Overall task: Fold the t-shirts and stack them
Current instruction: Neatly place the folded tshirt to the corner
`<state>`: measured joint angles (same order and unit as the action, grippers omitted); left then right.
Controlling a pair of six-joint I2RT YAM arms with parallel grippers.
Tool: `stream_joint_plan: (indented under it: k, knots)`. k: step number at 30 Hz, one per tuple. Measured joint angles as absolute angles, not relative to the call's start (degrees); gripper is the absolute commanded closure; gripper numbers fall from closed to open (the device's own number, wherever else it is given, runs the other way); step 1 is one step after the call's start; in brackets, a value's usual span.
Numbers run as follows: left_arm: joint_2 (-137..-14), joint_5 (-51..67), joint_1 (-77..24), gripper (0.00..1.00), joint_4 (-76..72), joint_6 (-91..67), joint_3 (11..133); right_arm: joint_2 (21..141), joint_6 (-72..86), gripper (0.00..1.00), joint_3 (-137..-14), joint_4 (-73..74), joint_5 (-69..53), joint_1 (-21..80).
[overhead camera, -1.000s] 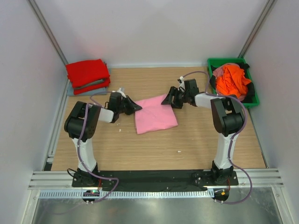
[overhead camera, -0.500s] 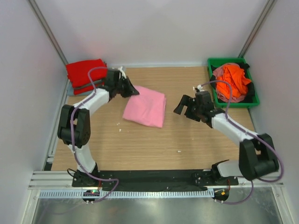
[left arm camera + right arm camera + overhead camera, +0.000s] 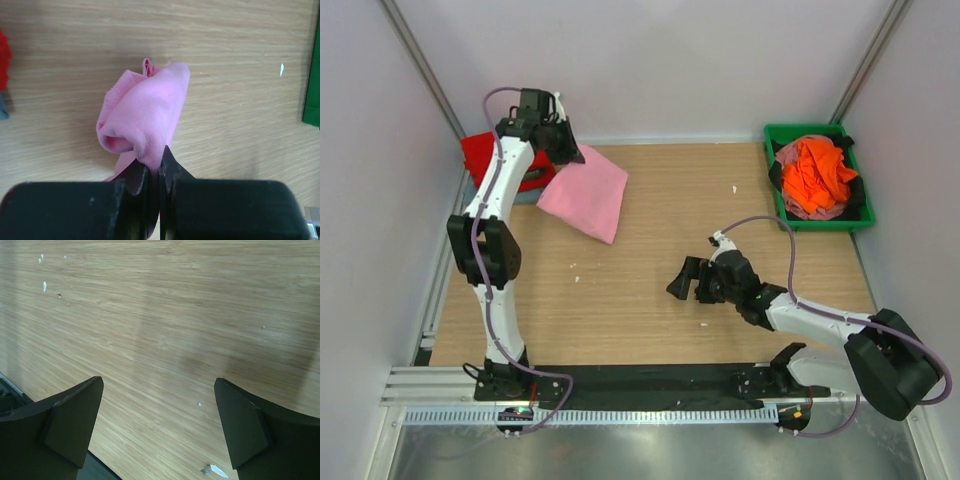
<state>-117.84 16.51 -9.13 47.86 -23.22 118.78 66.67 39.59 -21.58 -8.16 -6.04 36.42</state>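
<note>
I had left end effector point(image 3: 565, 152) clenched on folded pink t-shirt point(image 3: 585, 192), lifted far left beside folded red t-shirt point(image 3: 485, 152), not yet stacked. Right end effector point(image 3: 688, 283) released over near counter point(image 3: 650, 320). Orange t-shirt point(image 3: 815, 175) lay unfolded in far-right green bin point(image 3: 800, 130).

Light is bright, even and diffuse in every view, with no glare on the wooden table point(image 3: 650, 290) or the white walls point(image 3: 670, 60). In the right wrist view, broad soft-edged shadows band the wood between and beyond the jaws of the right gripper point(image 3: 157, 385), whose dark fingers look slightly soft. In the left wrist view, the pink t-shirt point(image 3: 145, 110) just ahead of the left gripper point(image 3: 153, 162) is sharp, while the black fingers show little detail.
</note>
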Motion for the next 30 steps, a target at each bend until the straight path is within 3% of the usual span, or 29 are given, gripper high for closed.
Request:
stream_joint_plan:
  k: [9,30]
  knots:
    - [-123.2,16.6,-4.6,1.0,54.5,-24.3,135.1,68.7,39.5,0.0,-21.2,-12.3,-6.9,36.7]
    - [-125.4,19.4,1.4,1.0,32.8,-42.5,144.6,68.1,39.6,0.0,-19.3,-15.0,-7.2,36.7]
